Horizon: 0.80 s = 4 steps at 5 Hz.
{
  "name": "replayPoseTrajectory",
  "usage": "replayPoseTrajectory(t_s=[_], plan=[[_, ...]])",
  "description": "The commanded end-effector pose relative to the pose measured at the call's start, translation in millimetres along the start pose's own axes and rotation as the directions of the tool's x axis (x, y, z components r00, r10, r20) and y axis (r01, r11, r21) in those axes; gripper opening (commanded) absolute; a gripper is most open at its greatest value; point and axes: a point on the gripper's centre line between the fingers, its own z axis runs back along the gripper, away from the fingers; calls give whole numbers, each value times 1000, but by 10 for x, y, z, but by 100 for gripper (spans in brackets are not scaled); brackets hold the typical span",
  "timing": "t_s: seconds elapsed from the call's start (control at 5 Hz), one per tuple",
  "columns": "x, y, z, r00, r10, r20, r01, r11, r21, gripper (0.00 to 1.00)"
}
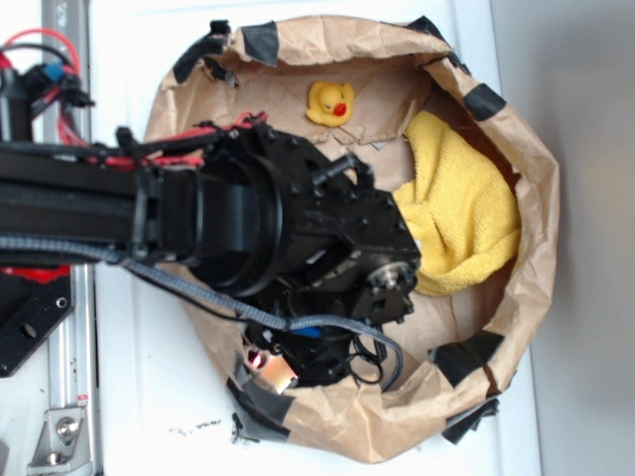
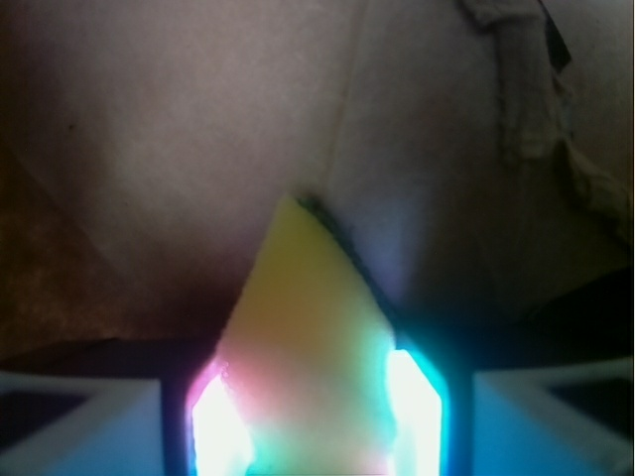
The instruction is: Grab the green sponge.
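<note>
In the wrist view the green sponge (image 2: 308,297), a flat pale yellow foam piece with angled edges, stands between my two glowing fingers, its pointed end sticking out over the brown paper floor. My gripper (image 2: 317,402) is shut on it, and both lit pads press its sides. In the exterior view my black arm (image 1: 298,238) reaches down into the paper bag and hides most of the fingers and the sponge.
A brown paper bag (image 1: 531,198) with black tape patches walls in the work area. A small yellow rubber duck (image 1: 330,102) with a red beak lies at its far side. A large yellow terry cloth (image 1: 461,213) lies to the right of my arm.
</note>
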Motion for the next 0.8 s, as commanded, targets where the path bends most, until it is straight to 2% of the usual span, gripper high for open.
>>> replayPoseTrajectory(t_s=[0.0, 0.2, 0.4, 0.6], plan=[[102, 316, 955, 953, -80, 293, 90, 996, -22, 0], [230, 497, 1506, 922, -90, 377, 102, 995, -13, 0], [174, 399, 1852, 876, -223, 428, 185, 974, 129, 0], [-92, 296, 2052, 790, -385, 477, 236, 909, 343, 0]])
